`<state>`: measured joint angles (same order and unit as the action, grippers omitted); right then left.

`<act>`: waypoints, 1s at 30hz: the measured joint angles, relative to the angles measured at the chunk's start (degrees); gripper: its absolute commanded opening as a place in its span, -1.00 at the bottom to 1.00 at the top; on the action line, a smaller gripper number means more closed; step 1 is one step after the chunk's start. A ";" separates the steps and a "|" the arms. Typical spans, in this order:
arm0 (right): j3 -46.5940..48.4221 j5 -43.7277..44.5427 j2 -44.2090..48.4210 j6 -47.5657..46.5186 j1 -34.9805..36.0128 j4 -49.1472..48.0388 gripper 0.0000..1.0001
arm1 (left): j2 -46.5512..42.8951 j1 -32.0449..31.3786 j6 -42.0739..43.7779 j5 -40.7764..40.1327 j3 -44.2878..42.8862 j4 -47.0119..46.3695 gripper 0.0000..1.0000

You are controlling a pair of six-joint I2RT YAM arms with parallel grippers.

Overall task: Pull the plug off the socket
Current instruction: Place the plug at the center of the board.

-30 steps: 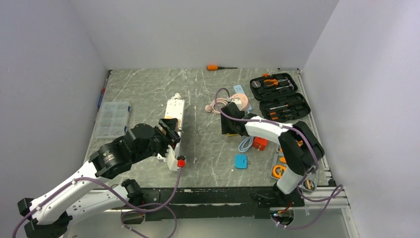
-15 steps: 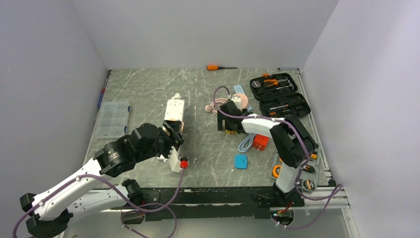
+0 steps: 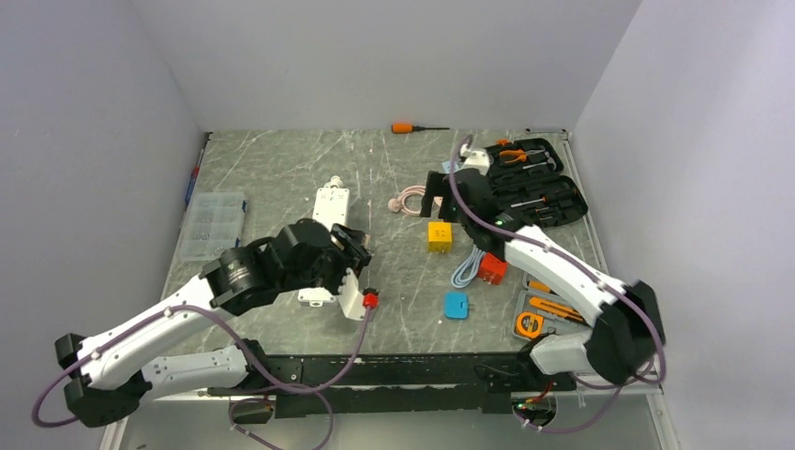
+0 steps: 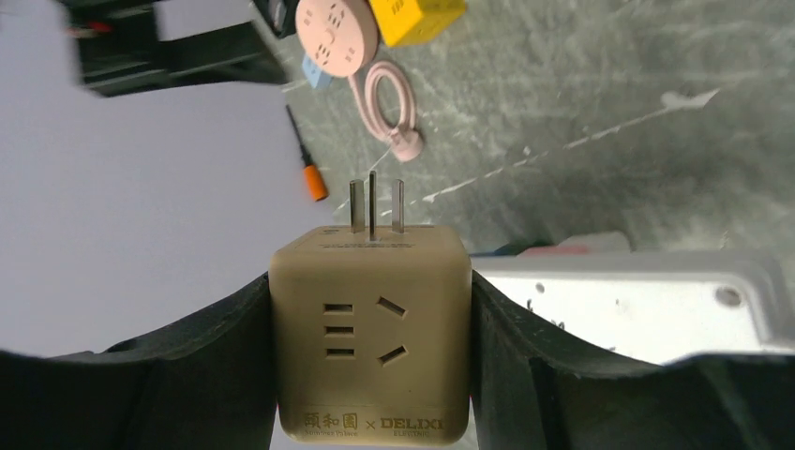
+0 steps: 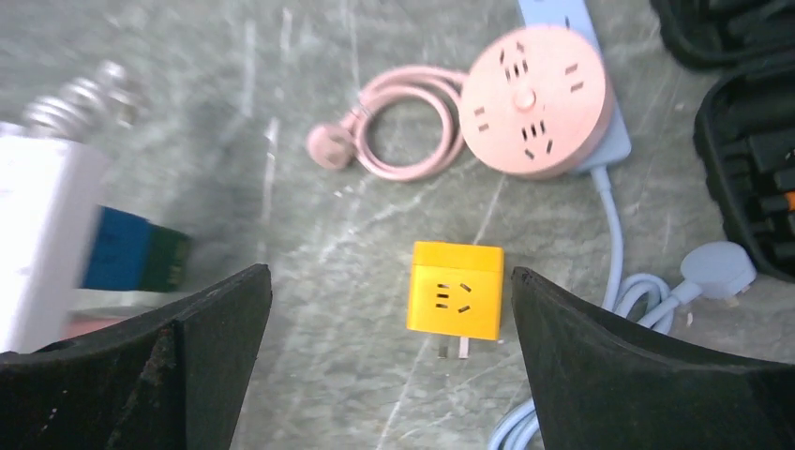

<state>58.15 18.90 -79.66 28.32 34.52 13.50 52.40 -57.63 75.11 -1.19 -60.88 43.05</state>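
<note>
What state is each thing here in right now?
left hand: shut on the beige cube plug.
beige cube plug: lifted, prongs bare, out of any outlet.
long white power strip: lying flat, beige plug not in it.
right hand: open, empty.
yellow cube plug: lying on its side, unplugged.
black tool case: open.

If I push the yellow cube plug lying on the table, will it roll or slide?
The yellow cube plug looks rigid and flat-sided, so it should slide, not roll. Its smooth plastic may slip in a grip. Its prongs stick out sideways and could snag.
</note>
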 measured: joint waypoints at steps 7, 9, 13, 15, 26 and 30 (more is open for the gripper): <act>-1.05 -1.51 13.29 0.70 -2.10 1.66 1.00 | 15.02 -1.27 -10.58 3.54 -13.11 5.86 -1.00; -2.69 -1.92 16.33 0.87 -3.15 2.99 1.00 | 19.93 -1.33 -13.14 4.28 -15.69 5.92 -1.00; -4.81 -1.88 21.99 0.90 -5.05 7.08 1.00 | 30.08 -1.53 -17.51 5.57 -20.04 5.86 -1.00; -4.87 -1.20 24.15 0.87 -5.64 8.28 1.00 | 34.36 -1.57 -19.28 6.21 -20.50 5.40 -1.00; -9.20 9.75 36.44 1.75 -7.26 14.01 0.99 | 48.85 -1.81 -28.17 9.38 -19.28 -3.82 -1.00; -10.12 12.72 38.75 1.86 -7.69 15.19 0.99 | 55.36 -1.81 -32.50 10.36 -21.09 -7.08 -1.00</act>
<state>48.03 31.62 -40.91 30.17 26.83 28.69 107.77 -59.44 42.61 9.17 -81.97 35.97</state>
